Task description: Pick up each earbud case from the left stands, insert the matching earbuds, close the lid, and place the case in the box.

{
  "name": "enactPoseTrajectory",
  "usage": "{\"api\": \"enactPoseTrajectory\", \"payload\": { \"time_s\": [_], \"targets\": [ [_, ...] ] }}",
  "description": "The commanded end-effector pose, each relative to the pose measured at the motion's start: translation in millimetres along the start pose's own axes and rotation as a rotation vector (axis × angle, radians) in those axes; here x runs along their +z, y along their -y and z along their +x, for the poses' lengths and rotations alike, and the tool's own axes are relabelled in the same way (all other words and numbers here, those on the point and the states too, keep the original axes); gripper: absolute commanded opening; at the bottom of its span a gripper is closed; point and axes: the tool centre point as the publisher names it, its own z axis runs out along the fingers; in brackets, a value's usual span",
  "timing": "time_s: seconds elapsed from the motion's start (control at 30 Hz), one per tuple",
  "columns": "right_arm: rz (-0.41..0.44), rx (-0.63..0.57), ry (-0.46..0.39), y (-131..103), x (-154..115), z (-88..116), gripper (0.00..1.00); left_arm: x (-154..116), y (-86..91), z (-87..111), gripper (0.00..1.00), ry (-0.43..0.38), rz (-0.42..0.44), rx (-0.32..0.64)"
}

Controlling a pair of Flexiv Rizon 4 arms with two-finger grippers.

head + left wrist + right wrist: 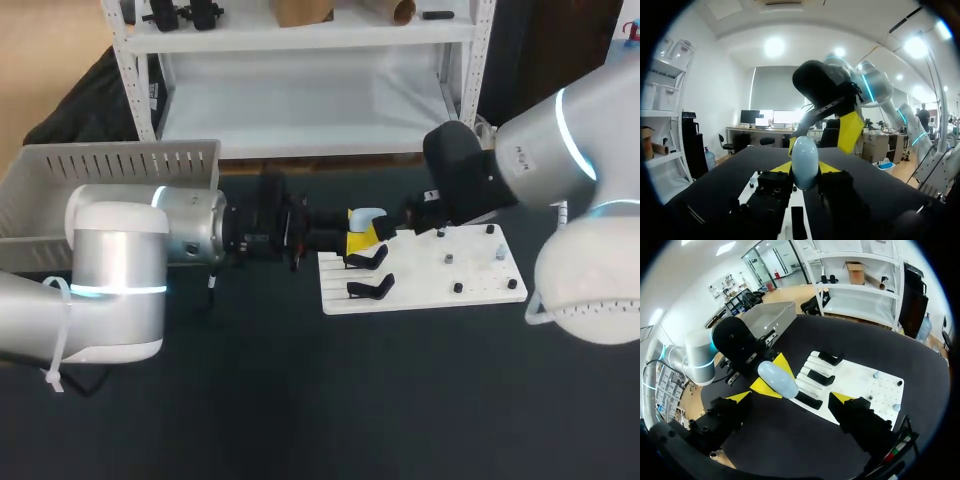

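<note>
Case [805, 157] clamped in left gripper [805, 168], long axis pointing ahead; right gripper [791, 397] spread wide, empty.

Pale blue earbud case [367, 216] against the bright yellow tips of the left gripper [360, 240]. At its 3 o'clock, a white board [480, 285] bearing black stands [370, 288]. Table [300, 400] dark charcoal; slotted box [110, 165] light grey; left arm [120, 280] and right arm [560, 140] silver, banded in glowing cyan.

Overhead camera looks down; wrist cameras, seemingly facing each other, share the case [805, 162].
</note>
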Motion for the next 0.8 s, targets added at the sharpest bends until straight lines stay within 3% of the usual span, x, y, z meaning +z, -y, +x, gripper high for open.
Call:
{"api": "enactPoseTrajectory", "payload": {
  "time_s": [0.03, 0.8],
  "targets": [
    [0.000, 0.007, -0.003, 4.1, 2.4, -1.1, 1.00, -0.1, -0.1, 0.4, 0.00, 0.000, 0.000, 0.000],
    [0.018, 0.025, 0.000, 14.9, 9.0, -7.2, 1.00, -0.1, -0.1, 0.4, 0.00, 0.000, 0.000, 0.000]
  ]
}}
